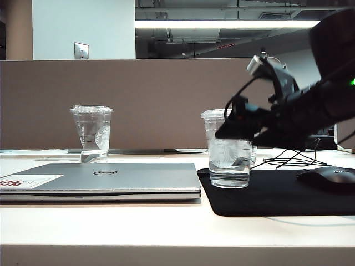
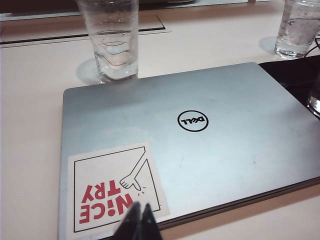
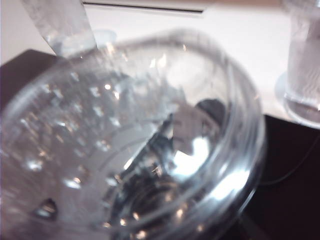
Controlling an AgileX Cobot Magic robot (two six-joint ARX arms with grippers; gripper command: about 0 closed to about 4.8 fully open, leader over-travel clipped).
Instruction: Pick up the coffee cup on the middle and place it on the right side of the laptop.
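Note:
The coffee cup (image 1: pixel 229 160), short, clear and lidded, stands on the black mat just right of the silver laptop (image 1: pixel 111 177). My right gripper (image 1: pixel 236 126) reaches in from the right, and its dark fingers sit around the cup's upper part. In the right wrist view the cup's lid (image 3: pixel 130 140) fills the picture and hides the fingers, so I cannot see whether they press the cup. My left gripper (image 2: pixel 140 220) hangs shut over the laptop's (image 2: pixel 200 140) front edge, by the white sticker (image 2: pixel 115 190) with red letters.
A taller clear cup (image 1: pixel 92 133) stands behind the laptop at the left. Another clear cup (image 2: pixel 300 27) stands farther back on the right. A black mouse (image 1: pixel 327 178) and cables (image 1: pixel 288 160) lie on the black mat (image 1: pixel 277 194). A brown partition closes the back.

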